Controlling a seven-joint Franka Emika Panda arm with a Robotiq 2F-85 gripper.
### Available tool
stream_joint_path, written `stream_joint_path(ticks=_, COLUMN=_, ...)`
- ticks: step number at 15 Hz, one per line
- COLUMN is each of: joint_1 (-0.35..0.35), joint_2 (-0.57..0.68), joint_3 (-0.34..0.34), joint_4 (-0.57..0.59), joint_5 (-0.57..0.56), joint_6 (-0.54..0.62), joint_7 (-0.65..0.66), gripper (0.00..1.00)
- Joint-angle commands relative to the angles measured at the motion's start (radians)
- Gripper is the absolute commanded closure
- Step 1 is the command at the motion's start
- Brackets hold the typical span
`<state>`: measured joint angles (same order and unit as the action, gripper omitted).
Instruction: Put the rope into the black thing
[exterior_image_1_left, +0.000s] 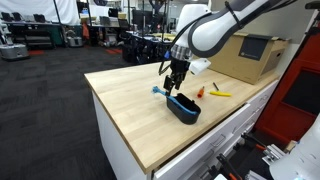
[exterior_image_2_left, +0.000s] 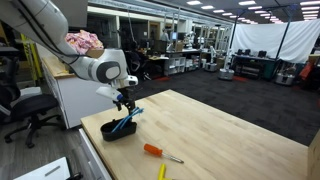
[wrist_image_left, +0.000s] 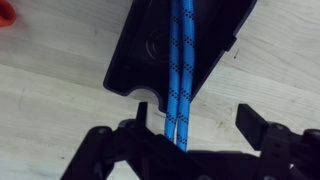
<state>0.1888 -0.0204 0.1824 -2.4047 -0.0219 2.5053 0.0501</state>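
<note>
Hovering over one end of the black bin (exterior_image_1_left: 185, 108), the gripper (exterior_image_1_left: 175, 80) is holding its jaws wide apart and gripping nothing. In the wrist view the doubled blue rope (wrist_image_left: 180, 60) is running between the fingers (wrist_image_left: 250, 122) unpinched. The rope is lying mostly inside the bin, one end poking over the rim. The bin is sitting near the drawer-side edge of the wooden table (exterior_image_1_left: 120, 100), with an orange item (exterior_image_1_left: 200, 92) and a yellow pen (exterior_image_1_left: 220, 94) lying nearby along that edge.

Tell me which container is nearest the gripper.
The small black bin, directly below the gripper, with the blue rope across it; the cardboard box stands farther back.
</note>
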Motion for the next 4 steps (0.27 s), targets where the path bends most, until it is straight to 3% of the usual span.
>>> stream_joint_path(ticks=1, joint_1=-0.004, joint_2=-0.032, joint_3=-0.002, joint_4=0.033, joint_5=0.025, joint_6=-0.112, joint_7=-0.014, gripper=0.0)
stream_joint_path(ticks=4, joint_1=-0.005, joint_2=-0.047, joint_3=-0.004, joint_4=0.07, joint_5=0.039, joint_6=-0.215, joint_7=-0.01, gripper=0.0)
